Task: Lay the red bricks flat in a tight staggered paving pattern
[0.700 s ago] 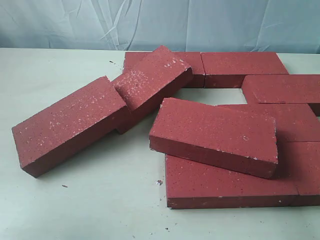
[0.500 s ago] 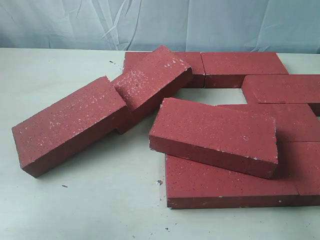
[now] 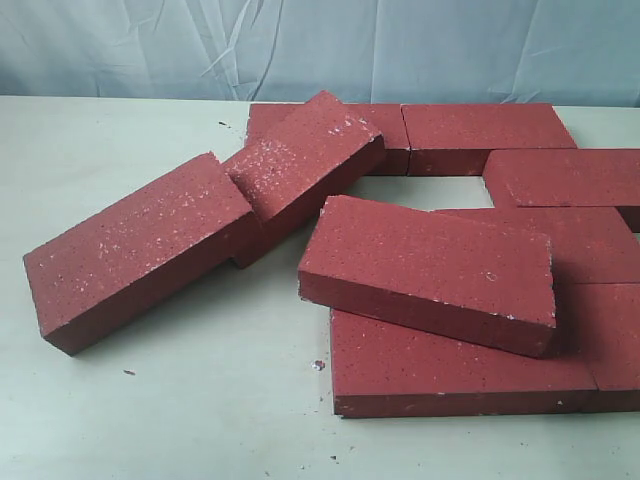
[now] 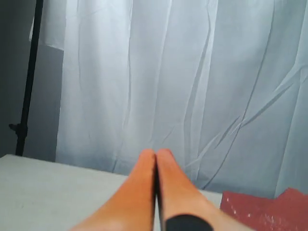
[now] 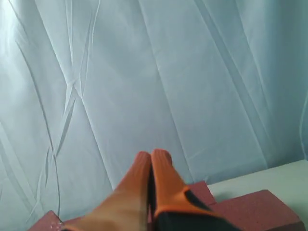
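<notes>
Several red bricks lie on the pale table in the exterior view. One brick (image 3: 140,250) rests tilted at the left, with its right end on another (image 3: 305,165) tilted one. A third (image 3: 430,270) lies askew on top of flat bricks (image 3: 440,375) at the front right. More flat bricks (image 3: 490,128) sit at the back. Neither gripper appears in the exterior view. My left gripper (image 4: 155,153) has its orange fingers pressed together, empty, with a brick corner (image 4: 260,211) beside it. My right gripper (image 5: 153,155) is likewise shut and empty above bricks (image 5: 255,211).
A wrinkled pale blue cloth backdrop (image 3: 320,45) hangs behind the table. A black stand pole (image 4: 29,77) rises at the edge of the left wrist view. A gap of bare table (image 3: 425,192) shows between the back bricks.
</notes>
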Motion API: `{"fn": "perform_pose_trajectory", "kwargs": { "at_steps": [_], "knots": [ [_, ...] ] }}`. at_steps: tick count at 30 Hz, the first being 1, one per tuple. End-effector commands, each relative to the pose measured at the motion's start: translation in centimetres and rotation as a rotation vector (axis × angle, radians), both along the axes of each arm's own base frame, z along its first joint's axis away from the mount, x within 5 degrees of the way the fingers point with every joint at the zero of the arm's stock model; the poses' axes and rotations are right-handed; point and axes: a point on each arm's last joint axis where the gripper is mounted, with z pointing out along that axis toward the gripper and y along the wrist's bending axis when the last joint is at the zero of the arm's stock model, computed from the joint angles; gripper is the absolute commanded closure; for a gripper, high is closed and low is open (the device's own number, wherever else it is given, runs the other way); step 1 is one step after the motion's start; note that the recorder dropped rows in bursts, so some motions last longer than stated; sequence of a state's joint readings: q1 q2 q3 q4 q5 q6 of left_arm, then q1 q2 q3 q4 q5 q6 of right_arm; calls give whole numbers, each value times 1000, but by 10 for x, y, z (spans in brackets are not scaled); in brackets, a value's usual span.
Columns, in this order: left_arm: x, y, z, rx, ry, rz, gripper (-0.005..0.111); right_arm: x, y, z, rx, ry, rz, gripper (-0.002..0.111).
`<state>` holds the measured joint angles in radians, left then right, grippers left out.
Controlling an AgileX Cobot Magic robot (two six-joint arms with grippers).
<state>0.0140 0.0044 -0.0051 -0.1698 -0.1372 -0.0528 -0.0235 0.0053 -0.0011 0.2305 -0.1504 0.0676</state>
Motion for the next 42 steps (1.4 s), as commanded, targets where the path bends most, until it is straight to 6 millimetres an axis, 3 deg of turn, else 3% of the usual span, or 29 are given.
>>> {"fn": "perform_pose_trajectory", "kwargs": {
  "at_steps": [1, 4, 10, 12, 16, 20, 26, 32, 37, 42],
  "knots": [
    [-4, 3, 11, -67, -145, 12, 107, -3, -2, 19, 19, -114, -23, 109],
    [-2, 3, 25, -59, -186, 20, 107, 4, -3, 42, -4, -140, -38, 109],
    [28, 0, 64, 58, -157, 17, 107, 51, 0, 93, -178, -36, -27, 109],
    [54, -4, 81, 149, -99, -17, 107, 82, 2, 110, -286, 47, -10, 109],
    [103, -12, 95, 238, 13, -103, 107, 136, 3, 118, -358, 165, 14, 109],
    [161, -13, 90, 319, 172, -137, 107, 189, 8, 98, -413, 428, 78, 109],
    [202, -9, 56, 366, 442, -137, 107, 249, 39, 79, -549, 790, 202, 109],
    [222, -4, 30, 386, 627, -126, 107, 319, 84, 66, -621, 822, 311, 109],
    [231, -6, 23, 358, 621, -144, 107, 374, 114, 35, -659, 853, 359, 109],
    [235, -8, 16, 392, 624, -172, 107, 411, 132, 2, -699, 975, 389, 109]
  ]
}}
